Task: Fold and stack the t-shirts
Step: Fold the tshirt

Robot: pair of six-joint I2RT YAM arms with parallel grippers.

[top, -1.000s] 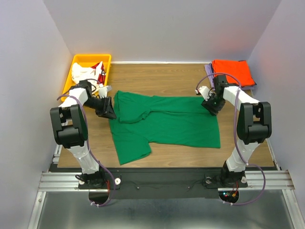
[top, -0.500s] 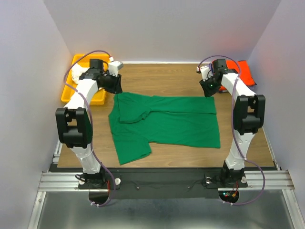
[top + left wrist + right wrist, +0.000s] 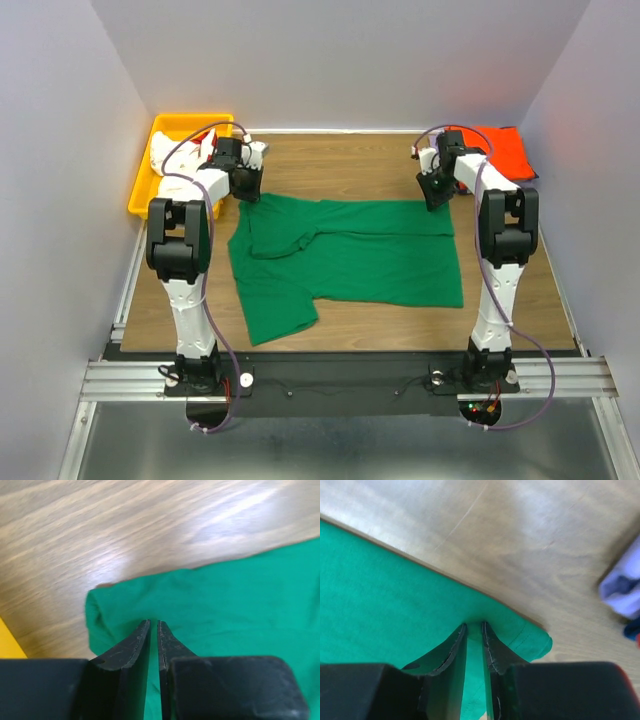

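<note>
A bright green t-shirt (image 3: 350, 255) lies spread flat on the wooden table, one sleeve toward the near edge. My left gripper (image 3: 245, 192) is down on its far left corner, and in the left wrist view the gripper (image 3: 154, 622) has its jaws drawn almost together with green cloth (image 3: 225, 595) between them. My right gripper (image 3: 437, 197) is on the far right corner. There the right gripper (image 3: 474, 625) pinches a ridge of green cloth (image 3: 380, 580) beside the hem. A folded orange t-shirt (image 3: 495, 150) rests on a lavender one (image 3: 625, 587) at the far right.
A yellow bin (image 3: 140, 190) at the far left holds white t-shirts with red (image 3: 175, 150). Its corner shows in the left wrist view (image 3: 10, 642). White walls close in the table on three sides. The arm bases stand at the near edge.
Both arms swung from the shirt's sides up to the far edge, then came down on the shirt's two far corners. Both pairs of jaws have narrowed onto the cloth.
</note>
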